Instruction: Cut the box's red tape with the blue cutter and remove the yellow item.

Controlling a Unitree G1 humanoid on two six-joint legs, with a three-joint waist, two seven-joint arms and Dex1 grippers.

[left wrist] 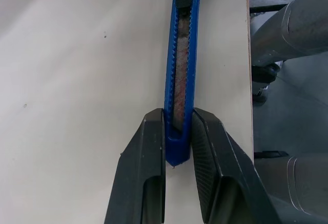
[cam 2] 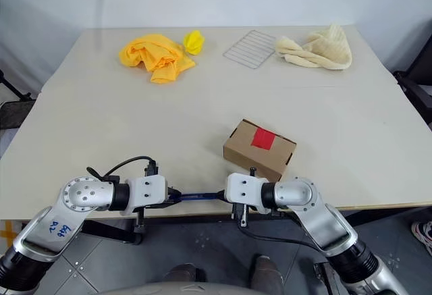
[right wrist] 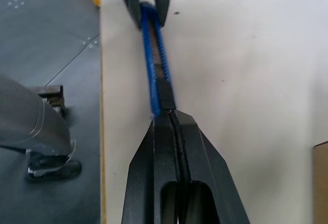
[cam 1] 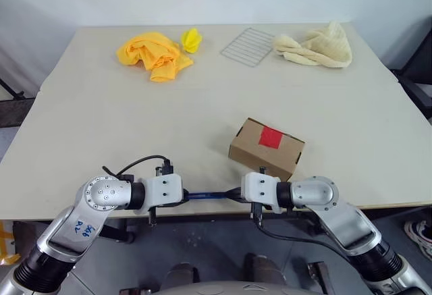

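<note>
Left gripper (left wrist: 178,131) clamps the butt end of the blue cutter (left wrist: 182,70); right gripper (right wrist: 171,115) pinched tight at the opposite end, apparently on the slider. Cutter's long axis runs level, side to side between the two grippers, along the table's (cam 1: 135,119) near edge. The box (cam 1: 266,148), red tape (cam 1: 271,137) facing up, sits just beyond the right gripper.

We see a pale table (cam 1: 101,126) under both hands. Far ahead of the left gripper (cam 1: 185,197), near the table's far edge, lies a crumpled orange cloth (cam 1: 154,53). Far ahead of the right gripper (cam 1: 237,194) a small wire rack (cam 1: 248,46) lies flat. Beyond that hand and further to its right, just beside the rack, a cream towel (cam 1: 317,46) is bunched.
</note>
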